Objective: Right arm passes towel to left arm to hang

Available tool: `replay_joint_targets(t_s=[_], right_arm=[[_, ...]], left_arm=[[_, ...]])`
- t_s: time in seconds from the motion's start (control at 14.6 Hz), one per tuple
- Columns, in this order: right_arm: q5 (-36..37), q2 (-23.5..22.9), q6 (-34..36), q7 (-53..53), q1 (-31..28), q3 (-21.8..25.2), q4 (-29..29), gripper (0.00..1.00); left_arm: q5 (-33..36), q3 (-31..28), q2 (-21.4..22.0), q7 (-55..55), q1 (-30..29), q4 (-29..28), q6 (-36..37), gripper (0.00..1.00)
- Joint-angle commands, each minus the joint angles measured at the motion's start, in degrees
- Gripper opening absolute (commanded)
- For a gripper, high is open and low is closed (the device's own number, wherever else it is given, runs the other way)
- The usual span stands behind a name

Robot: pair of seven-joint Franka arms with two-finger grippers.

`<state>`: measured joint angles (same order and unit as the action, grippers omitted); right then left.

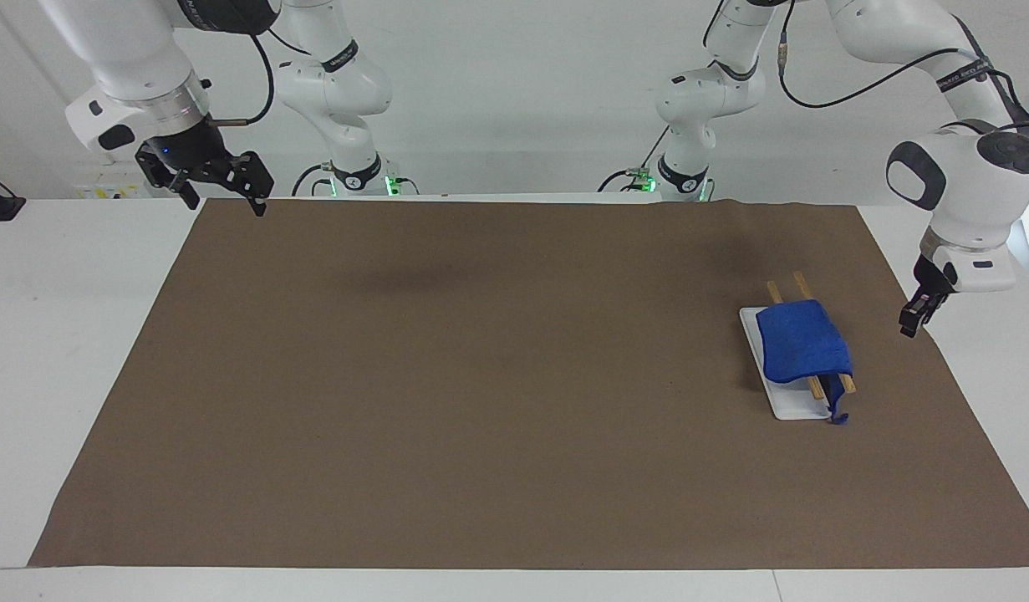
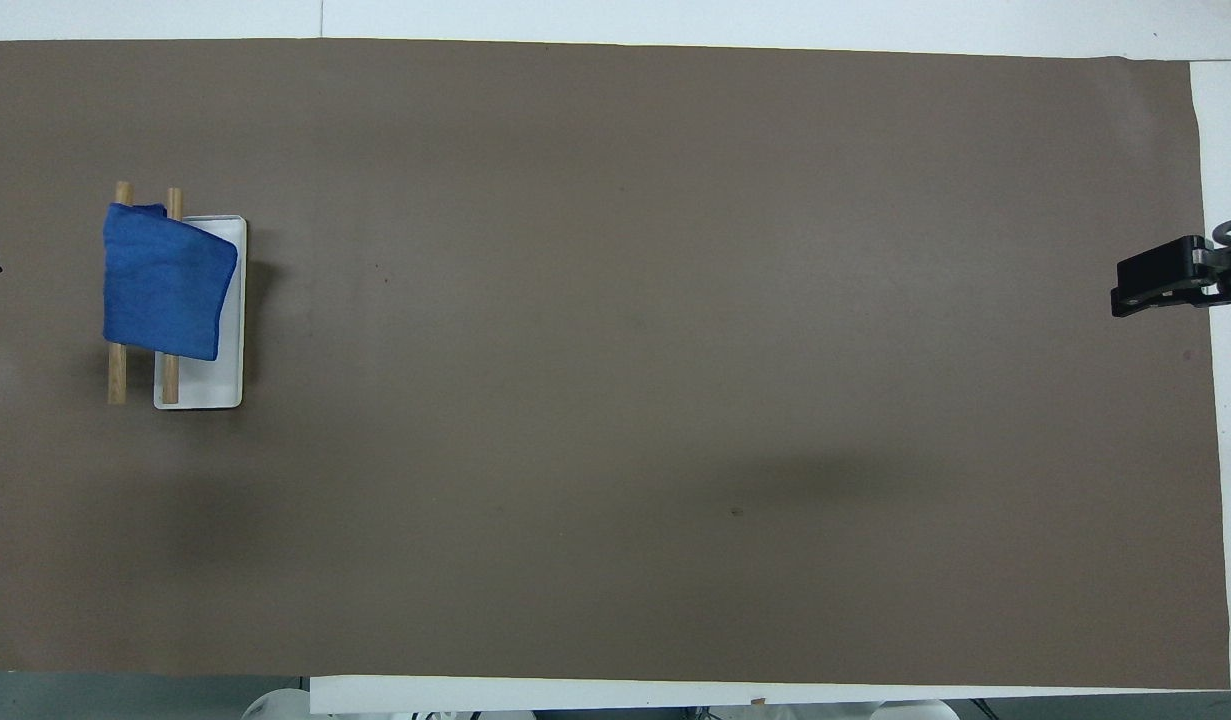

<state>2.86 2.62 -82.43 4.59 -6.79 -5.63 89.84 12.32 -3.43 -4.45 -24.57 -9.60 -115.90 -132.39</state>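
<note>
- Brown paper sheet (image 1: 481, 376) covers most of the white table (image 1: 71, 334); we see white margins of the table along every edge, widest at the two arms' ends.
- We see a pale wall (image 1: 522, 100) above the robots' edge of the table, with the two arm bases and their small green lights standing against it.
- We find the towel (image 1: 802, 351) draped over a rack of two wooden rods (image 2: 118, 375) near the left arm's end of the table, about midway between the robots' edge and the edge away from them.
- Under the rack lies a white tray (image 2: 210, 390); the rod closer to the table's middle sits over it, and the towel overlaps its rim.
- We note a corner of the towel with its small loop hanging down at the end of the rack farther from the robots.
- The left gripper (image 1: 915, 319) hangs in the air over the sheet's edge at the left arm's end, apart from the towel; its fingers grasp nothing, and we cannot tell their spread.
- The right gripper (image 1: 221, 180) waits above the sheet's edge about midway along the right arm's end, its fingers spread and empty.
</note>
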Motion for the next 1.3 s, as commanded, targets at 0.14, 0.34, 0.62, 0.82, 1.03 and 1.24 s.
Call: replay_joint_targets(t_s=[0.14, 0.34, 0.62, 0.82, 1.03, 1.24], right_arm=[[-0.9, 1.5, -1.5, -1.1, -0.4, 0.0, 1.9, 1.0], [-0.9, 1.5, -1.4, -1.1, -0.4, 0.0, 1.9, 1.0], [-0.9, 1.5, -1.5, -1.1, -0.4, 0.0, 1.9, 1.0], [-0.9, 1.5, -1.4, -1.1, -0.4, 0.0, 1.9, 1.0], [-0.9, 1.6, -1.4, -1.1, -0.4, 0.0, 1.9, 1.0], [-0.9, 1.5, -1.4, -1.1, -0.4, 0.0, 1.9, 1.0]], left_arm=[[1.1, 0.4, 1.6, -0.1, -0.2, -1.3, -0.8, 1.0], [1.0, 0.5, 2.1, 0.4, 0.1, -0.7, 3.3, 1.0], [-0.4, 1.3, 10.2, 7.0, 1.7, 0.8, 22.0, 1.0], [-3.8, 1.3, 12.1, 16.0, 5.5, 10.5, 39.4, 1.0], [-8.8, 1.4, 7.1, 16.5, 9.8, 26.9, 55.6, 1.0], [-12.5, 2.3, 2.0, 17.8, 12.7, 36.9, 62.3, 1.0]])
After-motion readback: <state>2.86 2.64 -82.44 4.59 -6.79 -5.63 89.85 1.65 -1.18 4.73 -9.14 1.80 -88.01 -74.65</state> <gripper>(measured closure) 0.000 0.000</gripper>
